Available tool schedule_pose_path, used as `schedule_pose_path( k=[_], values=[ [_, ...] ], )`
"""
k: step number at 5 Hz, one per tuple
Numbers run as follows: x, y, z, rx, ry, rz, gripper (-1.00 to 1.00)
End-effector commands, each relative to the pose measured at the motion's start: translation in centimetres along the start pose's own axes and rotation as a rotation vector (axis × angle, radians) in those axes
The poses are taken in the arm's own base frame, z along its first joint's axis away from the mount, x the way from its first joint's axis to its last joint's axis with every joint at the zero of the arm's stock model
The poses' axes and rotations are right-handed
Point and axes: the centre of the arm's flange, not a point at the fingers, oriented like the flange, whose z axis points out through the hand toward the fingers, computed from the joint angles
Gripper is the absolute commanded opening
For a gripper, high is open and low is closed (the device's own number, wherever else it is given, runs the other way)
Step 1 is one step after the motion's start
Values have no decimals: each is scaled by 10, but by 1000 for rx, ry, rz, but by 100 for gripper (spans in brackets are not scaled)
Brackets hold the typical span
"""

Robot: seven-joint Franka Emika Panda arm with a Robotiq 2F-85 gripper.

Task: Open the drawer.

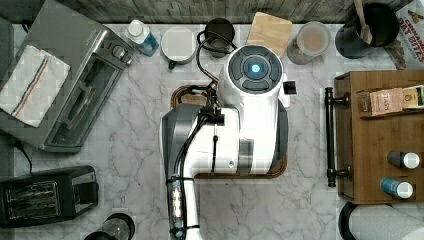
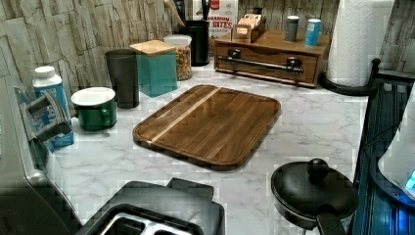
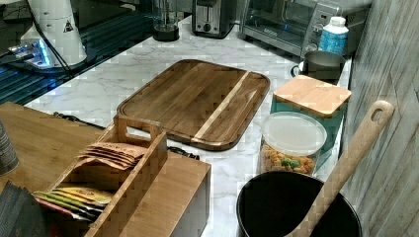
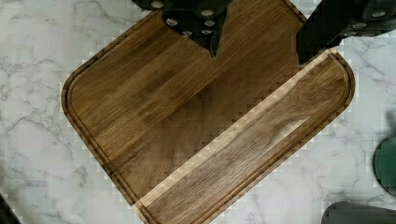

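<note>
We found the drawer (image 2: pixel 266 60) shut, at the top view's right edge of the marble counter (image 1: pixel 135 150), its black bar handle (image 1: pixel 329 137) facing the cutting board (image 2: pixel 210 122). The gripper (image 4: pixel 257 44) hung above that board, well apart from the handle, fingers (image 4: pixel 198 21) spread and holding nothing.

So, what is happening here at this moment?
The white robot arm hangs above the brown wooden cutting board in the middle of the marble counter. Its open black gripper holds nothing. The brown wooden drawer with the long black bar handle is shut and untouched, at the top view's right.
</note>
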Motion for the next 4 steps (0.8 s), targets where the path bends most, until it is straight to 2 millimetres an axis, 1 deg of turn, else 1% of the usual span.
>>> schedule_pose_path(
  k=[1, 2, 3, 4],
  values=[
    [-1, 1, 6, -2, -14, 2, 100],
    [-1, 1, 6, -2, -14, 2, 100],
    [-2, 20, 27, -17, 42, -121, 100],
    [16, 48, 38, -5, 27, -212, 100]
  ],
)
